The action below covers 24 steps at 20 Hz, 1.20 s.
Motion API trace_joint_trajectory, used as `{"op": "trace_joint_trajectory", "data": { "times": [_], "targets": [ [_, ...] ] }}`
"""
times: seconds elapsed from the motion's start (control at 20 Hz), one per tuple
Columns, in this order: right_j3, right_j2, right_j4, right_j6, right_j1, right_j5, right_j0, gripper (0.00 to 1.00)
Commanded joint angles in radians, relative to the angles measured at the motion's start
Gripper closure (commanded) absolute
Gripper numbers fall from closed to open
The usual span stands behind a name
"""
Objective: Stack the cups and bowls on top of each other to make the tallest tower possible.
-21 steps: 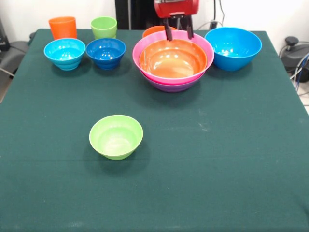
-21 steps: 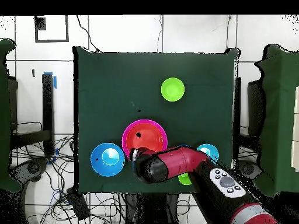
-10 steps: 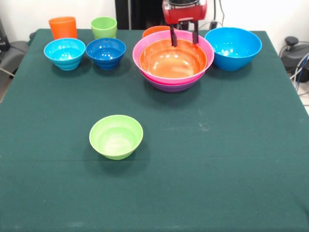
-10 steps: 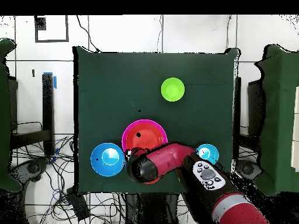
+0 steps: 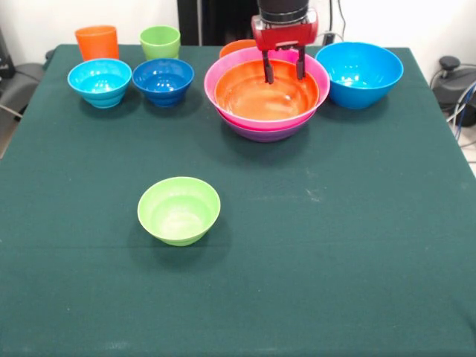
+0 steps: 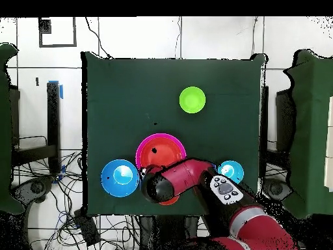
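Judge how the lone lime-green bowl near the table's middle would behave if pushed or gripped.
The lime-green bowl looks like glossy plastic, so probably light, stiff and slippery. Its rounded walls narrow toward the base, so a rim-high push might tip it; a low one should slide it.

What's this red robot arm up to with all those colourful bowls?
It is building a tower of bowls and cups. The gripper hangs open over the far rim of the stack, where an orange bowl sits in a pink one on a purple one. It holds nothing. A big blue bowl stands beside the stack, a green bowl alone mid-table, and two small blue bowls and two cups wait at the far edge.
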Motion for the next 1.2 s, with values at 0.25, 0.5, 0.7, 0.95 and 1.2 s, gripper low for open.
{"op": "trace_joint_trajectory", "data": {
  "times": [0.25, 0.5, 0.7, 0.95, 1.2],
  "targets": [
    [-0.091, -0.032, -0.059, 0.026, 0.077, -0.094, 0.039, 0.00],
    [-0.098, -0.041, -0.055, 0.022, 0.091, -0.108, 0.043, 0.00],
    [-0.103, -0.042, -0.053, 0.014, 0.102, -0.113, 0.039, 0.00],
    [-0.115, -0.046, -0.056, 0.012, 0.127, -0.125, 0.037, 0.00],
    [-0.122, -0.047, -0.054, 0.009, 0.131, -0.124, 0.039, 0.00]
  ]
}}
